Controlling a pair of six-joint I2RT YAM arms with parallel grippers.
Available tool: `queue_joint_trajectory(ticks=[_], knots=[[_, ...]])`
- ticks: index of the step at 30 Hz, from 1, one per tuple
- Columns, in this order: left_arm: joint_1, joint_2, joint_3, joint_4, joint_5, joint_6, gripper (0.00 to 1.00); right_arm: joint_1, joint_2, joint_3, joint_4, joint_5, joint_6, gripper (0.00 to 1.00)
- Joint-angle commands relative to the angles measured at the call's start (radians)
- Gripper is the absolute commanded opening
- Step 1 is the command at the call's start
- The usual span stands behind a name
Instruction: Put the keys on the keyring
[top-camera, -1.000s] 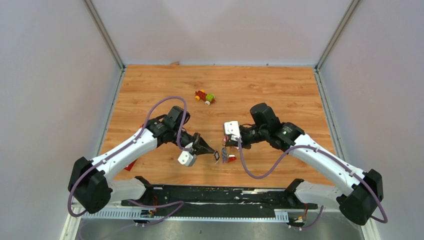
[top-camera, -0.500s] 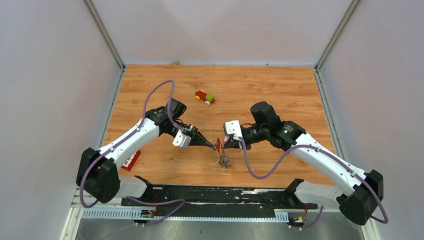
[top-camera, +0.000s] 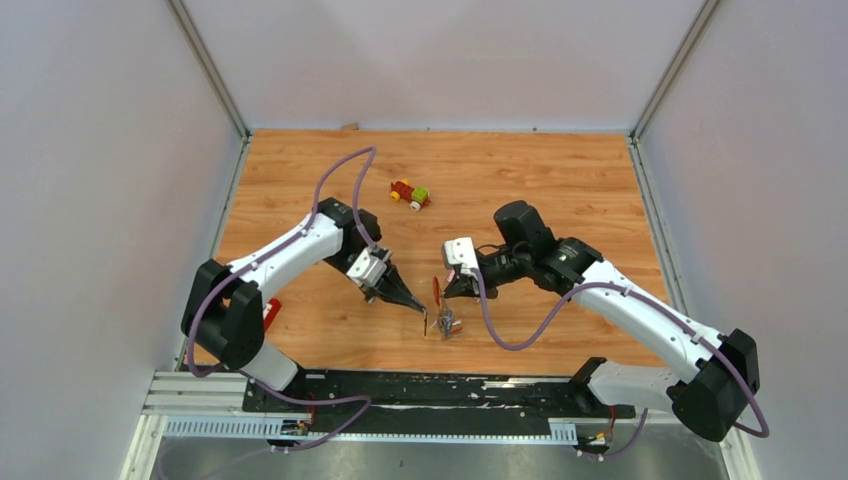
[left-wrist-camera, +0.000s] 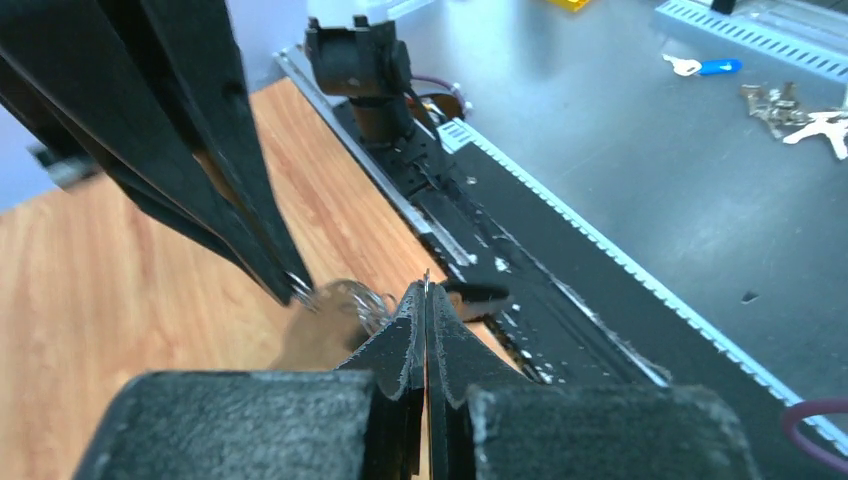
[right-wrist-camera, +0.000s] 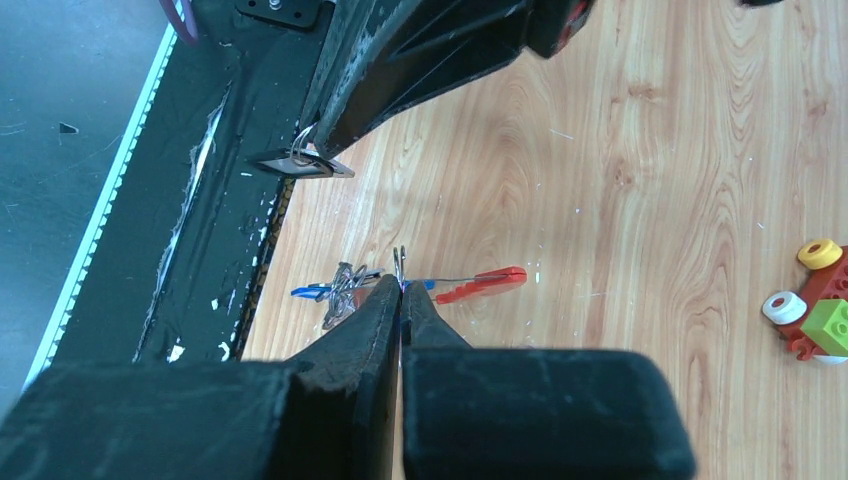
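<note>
My right gripper (right-wrist-camera: 400, 284) is shut on the thin metal keyring (right-wrist-camera: 398, 262), held well above the wood near the table's front edge. The ring's red fob (right-wrist-camera: 481, 284) sticks out to one side; a blue-headed key (right-wrist-camera: 309, 292) and a tangle of silver keys (right-wrist-camera: 345, 288) show on the other. From above, the red fob (top-camera: 436, 290) hangs at the right gripper (top-camera: 446, 291) with the key bunch (top-camera: 448, 322) below. My left gripper (top-camera: 418, 305) is a little to its left, shut on a small black-headed key (right-wrist-camera: 300, 165). The left gripper (left-wrist-camera: 426, 290) shows thin metal at its tips.
A red, yellow and green toy car (top-camera: 410, 194) stands farther back on the table. A red packet (top-camera: 268, 312) lies by the left arm's base. The black mounting rail (top-camera: 440, 385) runs along the near edge. Loose keys (left-wrist-camera: 700, 67) lie on the grey floor beyond.
The left arm has swung its elbow back and turned its wrist, keeping the black key close to the ring. The right gripper still holds the keyring up so the red fob hangs free.
</note>
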Motion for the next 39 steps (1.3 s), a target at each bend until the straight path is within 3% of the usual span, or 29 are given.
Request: queue_joint_trajectory(ticks=[1,7,9,11,14,15,18,22,28,31,34,39], knots=[[0.003,-0.057,0.167,-0.099,-0.01,0.12,0.0,0.008,-0.017,0.048,0.022,0.003,0.0,0.0],[0.011,-0.01,0.47,-0.091,-0.166,-0.111,0.0,0.007,-0.028,0.062,0.001,0.042,-0.023,0.0],[0.011,-0.003,0.529,0.004,-0.227,-0.267,0.0,0.007,-0.038,0.063,-0.003,0.055,-0.029,0.0],[0.011,-0.048,0.513,0.224,-0.305,-0.567,0.0,0.006,-0.047,0.063,-0.004,0.065,-0.034,0.0],[-0.005,-0.204,0.317,0.844,-0.509,-1.175,0.0,0.006,-0.062,0.058,0.0,0.075,-0.039,0.0],[-0.01,-0.253,0.239,0.996,-0.557,-1.259,0.0,0.006,-0.065,0.056,0.0,0.076,-0.039,0.0],[-0.011,-0.258,0.241,0.972,-0.538,-1.264,0.0,0.005,-0.071,0.059,0.001,0.065,-0.034,0.0],[-0.011,-0.326,0.06,1.168,-0.436,-1.348,0.0,0.005,-0.078,0.066,-0.001,0.03,-0.026,0.0],[-0.02,-0.362,-0.123,1.295,-0.238,-1.275,0.0,0.004,-0.072,0.085,-0.011,-0.014,-0.022,0.0],[-0.024,-0.372,-0.166,1.239,-0.16,-1.129,0.0,0.006,-0.065,0.089,-0.013,-0.029,-0.02,0.0],[-0.025,-0.369,-0.161,1.046,-0.109,-0.912,0.0,0.005,-0.065,0.082,-0.011,-0.036,-0.023,0.0],[-0.039,-0.337,-0.126,0.87,-0.116,-0.771,0.0,0.005,-0.048,0.078,-0.007,-0.062,-0.021,0.0]])
